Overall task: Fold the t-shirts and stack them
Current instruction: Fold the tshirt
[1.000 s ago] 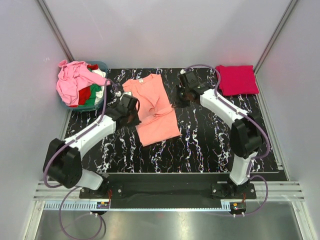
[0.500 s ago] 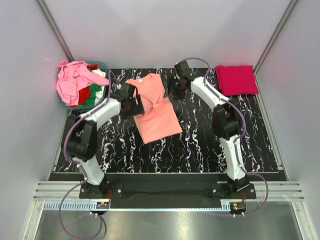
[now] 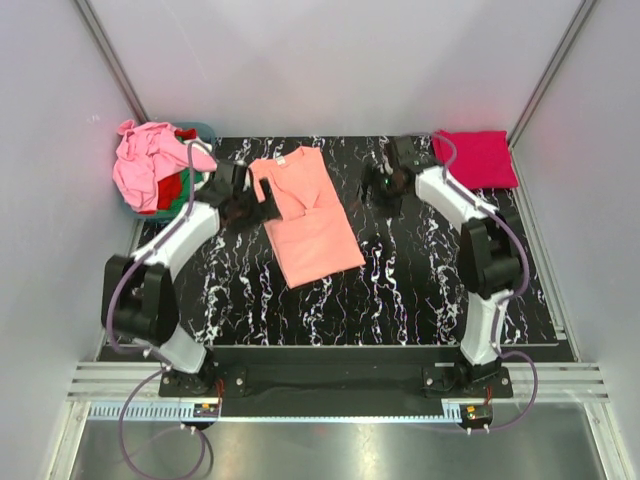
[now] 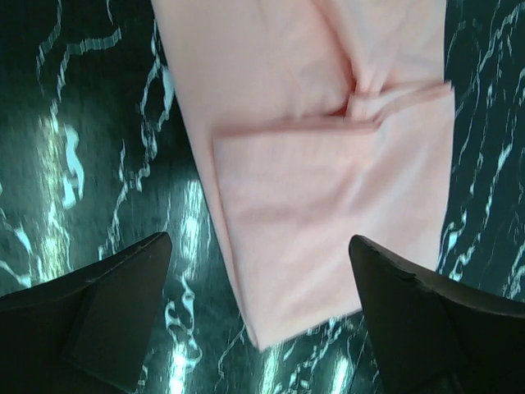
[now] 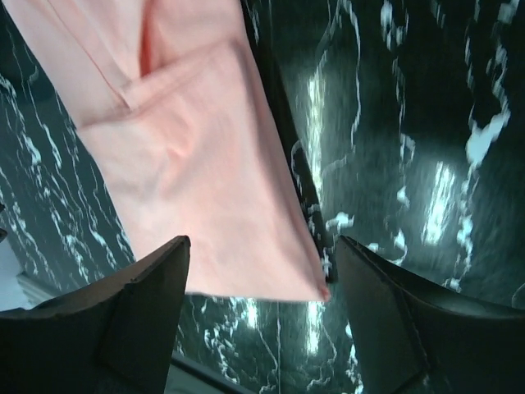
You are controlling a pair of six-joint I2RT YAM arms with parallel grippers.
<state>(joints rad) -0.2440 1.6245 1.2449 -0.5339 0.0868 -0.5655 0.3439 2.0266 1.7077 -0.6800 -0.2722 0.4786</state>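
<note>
The black marbled tabletop (image 3: 400, 290) is covered in its far middle part by the salmon-orange t-shirt (image 3: 312, 225). This shirt is laid flat and folded to a long narrow shape, with the neck turned to the far edge. At the far left corner a heap of t-shirts (image 3: 140, 165), light pink on top with red, green and white under it, is kept in a teal tub (image 3: 203, 129). At the far right corner the crimson-pink t-shirt (image 3: 475, 158) is placed, folded to a neat rectangle. The left gripper (image 3: 262, 203) is held at the left side of the salmon-orange t-shirt, with its jaws spread wide and nothing gripped. The right gripper (image 3: 378, 188) is held near the right side of the same shirt, apart from the cloth, and its jaws are also spread wide with nothing gripped
</note>
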